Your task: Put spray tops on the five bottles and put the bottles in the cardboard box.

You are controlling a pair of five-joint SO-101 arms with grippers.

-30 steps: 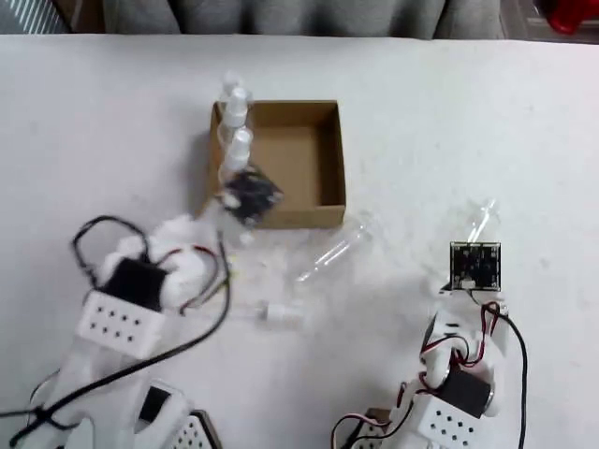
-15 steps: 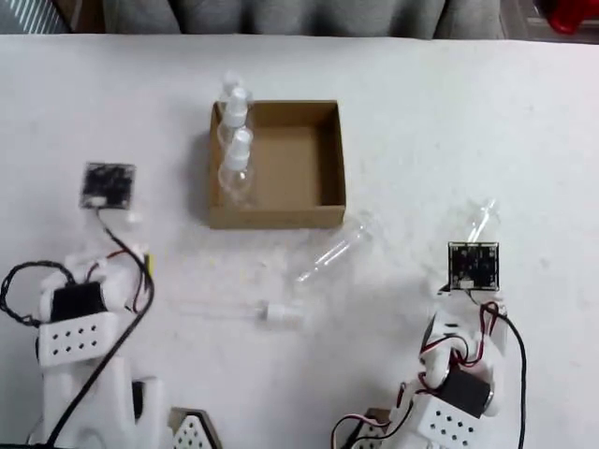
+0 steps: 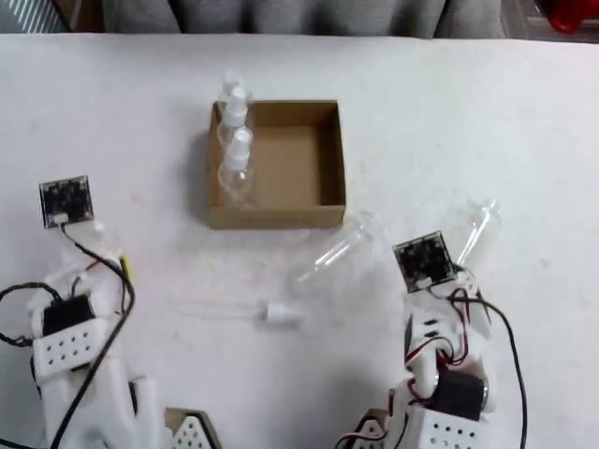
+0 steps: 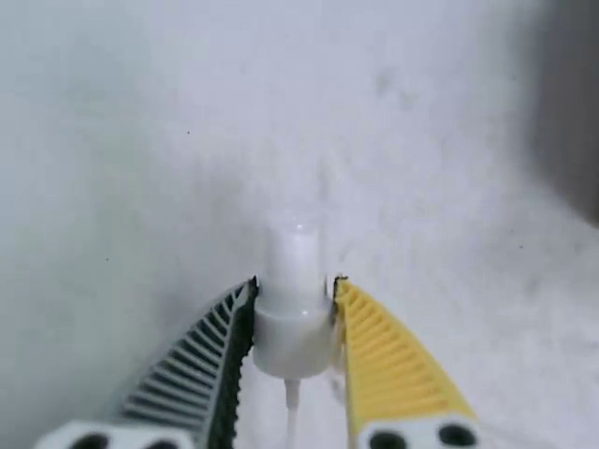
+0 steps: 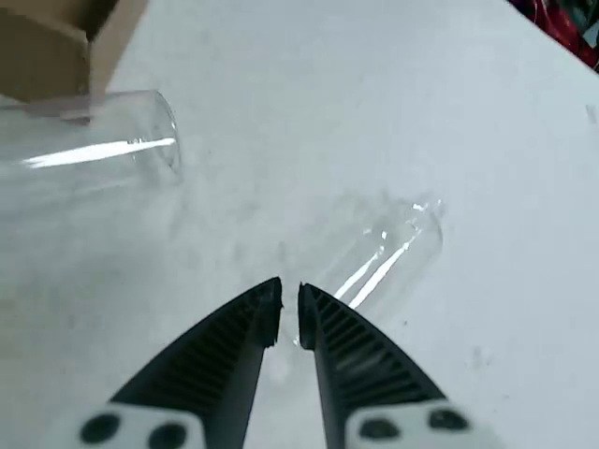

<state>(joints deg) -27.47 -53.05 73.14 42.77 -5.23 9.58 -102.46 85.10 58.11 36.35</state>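
My left gripper is shut on a white spray top, held over bare white table; its arm stands at the table's left. The cardboard box sits at centre back, with capped clear bottles standing along its left wall. An uncapped clear bottle lies in front of the box, and another uncapped bottle lies to the right. My right gripper is shut with nothing in it, its tips just short of that bottle. Another spray top lies on the table.
The table is white. In the right wrist view, the box corner and the other lying bottle sit farther off. A red object rests beyond the back edge.
The left arm pulled back from the box's front left corner to the table's left side. The right arm swung slightly left. The bottles and the loose spray top stayed put.
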